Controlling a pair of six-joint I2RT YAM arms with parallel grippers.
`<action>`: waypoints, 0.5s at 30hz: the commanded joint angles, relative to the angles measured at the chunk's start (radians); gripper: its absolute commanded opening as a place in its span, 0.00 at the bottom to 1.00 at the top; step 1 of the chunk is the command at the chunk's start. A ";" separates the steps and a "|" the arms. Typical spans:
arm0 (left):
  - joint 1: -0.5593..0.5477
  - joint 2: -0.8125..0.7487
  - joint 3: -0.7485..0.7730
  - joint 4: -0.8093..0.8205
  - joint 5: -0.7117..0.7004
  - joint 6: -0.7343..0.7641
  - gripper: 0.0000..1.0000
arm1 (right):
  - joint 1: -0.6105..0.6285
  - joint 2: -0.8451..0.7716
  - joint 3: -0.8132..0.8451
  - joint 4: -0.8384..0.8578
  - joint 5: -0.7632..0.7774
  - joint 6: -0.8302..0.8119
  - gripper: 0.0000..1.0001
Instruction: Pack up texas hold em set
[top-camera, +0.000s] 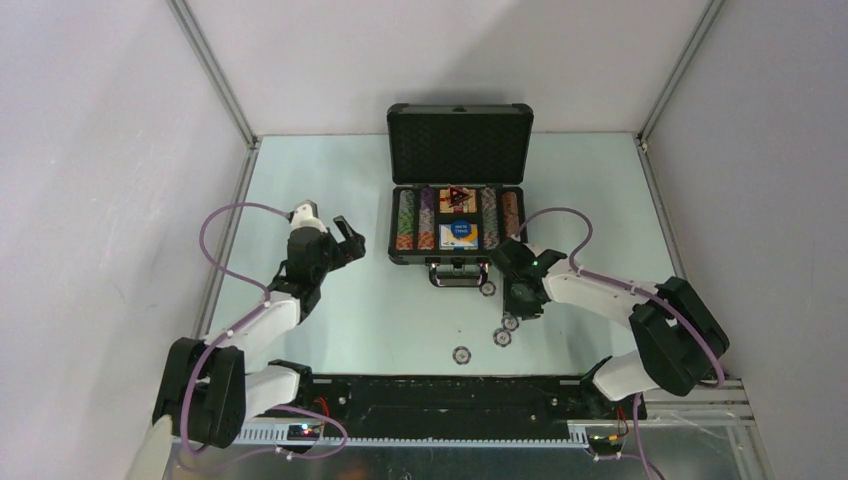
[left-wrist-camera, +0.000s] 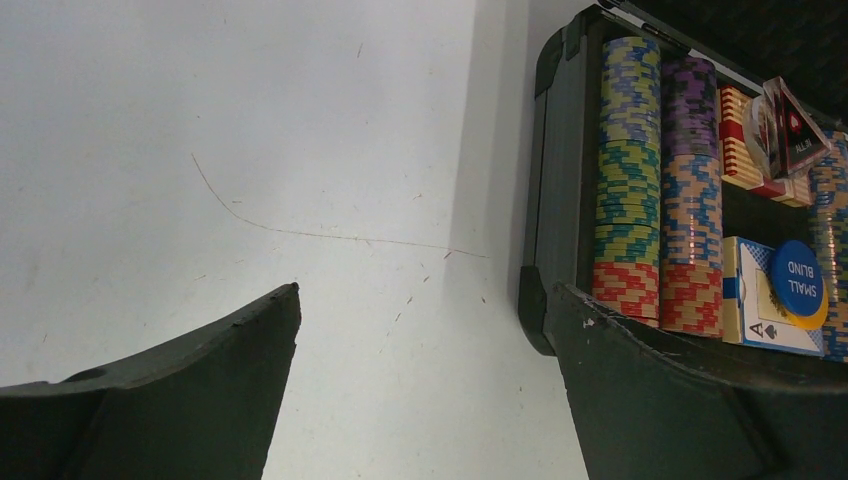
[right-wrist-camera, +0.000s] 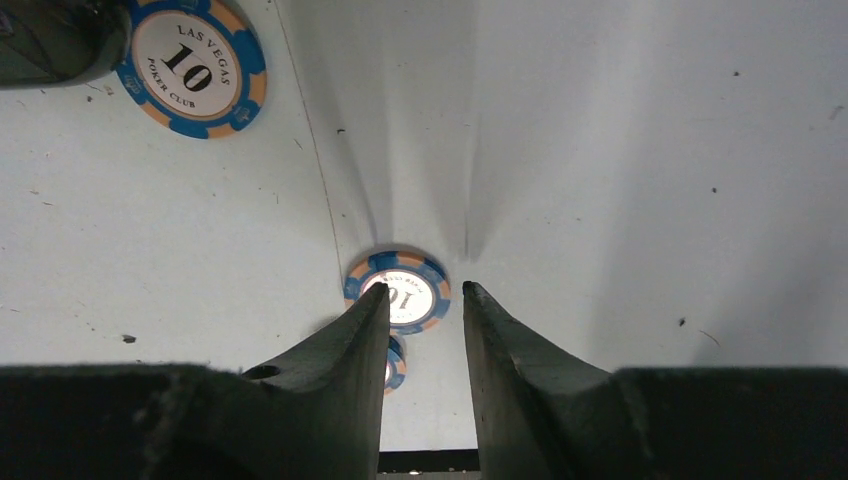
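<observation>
The dark briefcase (top-camera: 460, 140) stands open at the back, its tray filled with rows of striped chips (top-camera: 407, 220). In the left wrist view the case wall (left-wrist-camera: 555, 200), the chip stacks (left-wrist-camera: 628, 170), a blue "small blind" button (left-wrist-camera: 800, 283) and a triangular marker (left-wrist-camera: 795, 130) on a red card box (left-wrist-camera: 738, 140) show. Several loose chips lie in front of the case, one (top-camera: 461, 354) nearest me. My right gripper (top-camera: 517, 300) hovers over them, its jaws narrowly apart (right-wrist-camera: 425, 287) with nothing between, tips above a "10" chip (right-wrist-camera: 400, 290). My left gripper (top-camera: 352, 240) hangs wide open (left-wrist-camera: 425, 290) left of the case.
Another "10" chip (right-wrist-camera: 190, 65) lies by the case handle (top-camera: 455, 275). A further chip (right-wrist-camera: 396, 362) peeks out behind my right gripper's left finger. White walls enclose the table on three sides.
</observation>
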 joint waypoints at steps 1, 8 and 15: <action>-0.007 0.002 0.035 0.034 0.008 0.013 0.98 | -0.005 -0.057 0.031 -0.050 0.048 -0.003 0.37; -0.008 0.005 0.035 0.035 0.014 0.010 0.98 | 0.011 -0.046 0.030 -0.020 -0.012 0.000 0.53; -0.007 -0.001 0.029 0.035 0.008 0.013 0.98 | 0.019 0.012 0.019 0.015 -0.026 0.010 0.59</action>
